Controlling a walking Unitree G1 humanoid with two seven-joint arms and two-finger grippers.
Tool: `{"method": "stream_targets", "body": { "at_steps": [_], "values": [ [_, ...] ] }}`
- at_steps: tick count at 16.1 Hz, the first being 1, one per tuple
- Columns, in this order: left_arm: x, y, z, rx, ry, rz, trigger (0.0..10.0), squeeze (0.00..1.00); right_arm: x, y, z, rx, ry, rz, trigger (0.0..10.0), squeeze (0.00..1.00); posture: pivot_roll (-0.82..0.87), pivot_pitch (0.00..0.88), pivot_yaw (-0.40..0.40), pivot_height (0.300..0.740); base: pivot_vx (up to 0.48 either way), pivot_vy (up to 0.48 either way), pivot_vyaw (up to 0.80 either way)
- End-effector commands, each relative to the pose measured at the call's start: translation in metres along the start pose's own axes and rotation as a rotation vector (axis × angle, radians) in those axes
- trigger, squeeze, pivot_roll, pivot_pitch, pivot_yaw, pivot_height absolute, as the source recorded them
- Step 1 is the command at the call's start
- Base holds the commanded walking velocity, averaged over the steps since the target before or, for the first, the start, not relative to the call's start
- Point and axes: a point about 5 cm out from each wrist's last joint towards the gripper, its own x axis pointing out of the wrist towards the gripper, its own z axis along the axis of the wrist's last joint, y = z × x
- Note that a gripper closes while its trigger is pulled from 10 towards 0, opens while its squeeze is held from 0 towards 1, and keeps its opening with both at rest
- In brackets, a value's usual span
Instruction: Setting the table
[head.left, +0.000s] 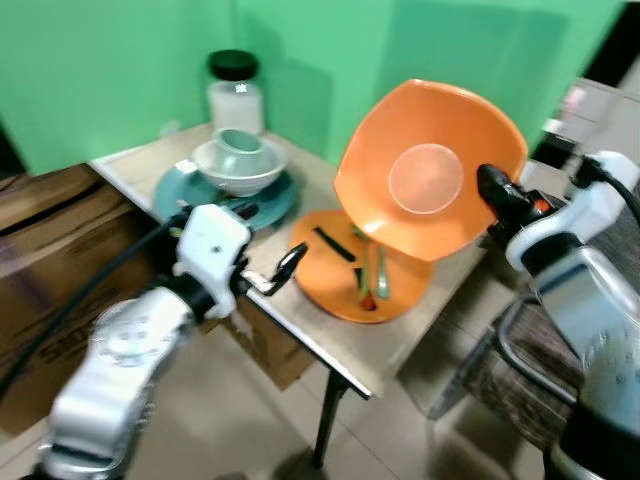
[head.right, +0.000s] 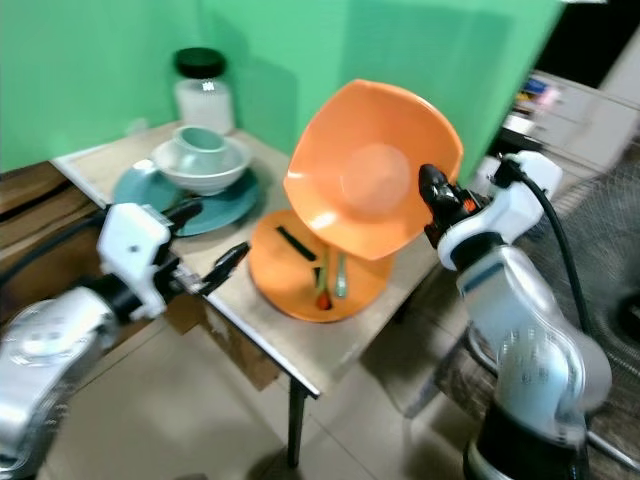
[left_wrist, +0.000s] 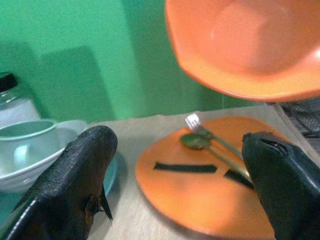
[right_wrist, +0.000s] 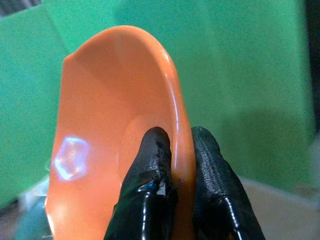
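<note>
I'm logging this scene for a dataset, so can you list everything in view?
Bowl: one, orange, held tilted above the plate.
Plate: one, orange, table's near edge, black marks on it.
Fork and spoon: two, greenish, on the orange plate.
Teal plate: one, back of table.
White bowl: one, on the teal plate.
Cup: one, pale green, inside it.
Jar: one, black lid, by the green wall.
Table: one, beige.
Boxes: brown, beside the table.
Left claw: open, near the plate.
Right claw: shut on the bowl's rim.

The right claw (head.left: 492, 186) is raised at about two o'clock, its black fingers (right_wrist: 152, 165) pinched tight, forearm bent upward. The left claw (head.left: 270, 272) reaches forward low at nine o'clock, fingers spread wide.
</note>
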Motion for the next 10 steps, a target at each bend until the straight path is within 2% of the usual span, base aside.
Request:
{"method": "stream_targets", "body": {
  "at_steps": [1, 3, 4, 6, 7, 10],
  "values": [
    [0.004, 0.0, 0.001, 0.013, -0.003, 0.06, 10.0, 0.0, -0.004, 0.002, 0.003, -0.069, -0.052, -0.007, 10.0, 0.0, 0.07, 0.0, -0.07, 0.74, 0.0, 0.0, -0.51],
    [0.004, -0.002, -0.003, 0.037, 0.008, 0.114, 10.0, 0.0, -0.01, -0.001, -0.001, -0.057, -0.063, -0.051, 10.0, 0.0, 0.06, 0.0, -0.067, 0.74, 0.0, 0.0, -0.8],
    [0.003, -0.004, -0.005, 0.052, 0.013, 0.126, 10.0, 0.0, -0.015, -0.002, -0.002, -0.083, -0.077, -0.061, 10.0, 0.0, 0.07, 0.0, -0.081, 0.74, 0.0, 0.0, -0.8],
    [-0.001, -0.001, -0.009, 0.07, 0.028, 0.171, 10.0, 0.0, -0.019, -0.004, -0.006, -0.132, -0.1, -0.083, 10.0, 0.0, 0.08, 0.0, -0.092, 0.74, 0.0, 0.0, 0.0],
    [-0.002, 0.001, -0.009, 0.073, 0.024, 0.193, 10.0, 0.0, -0.018, -0.007, -0.008, -0.194, -0.142, -0.134, 10.0, 0.0, 0.09, 0.0, -0.094, 0.74, 0.0, 0.0, 0.0],
    [0.0, 0.003, -0.008, 0.086, 0.009, 0.217, 10.0, 0.0, -0.018, -0.01, -0.02, -0.206, -0.112, -0.164, 10.0, 0.0, 0.07, 0.0, -0.084, 0.74, 0.0, 0.0, -0.8]
  ]
}}
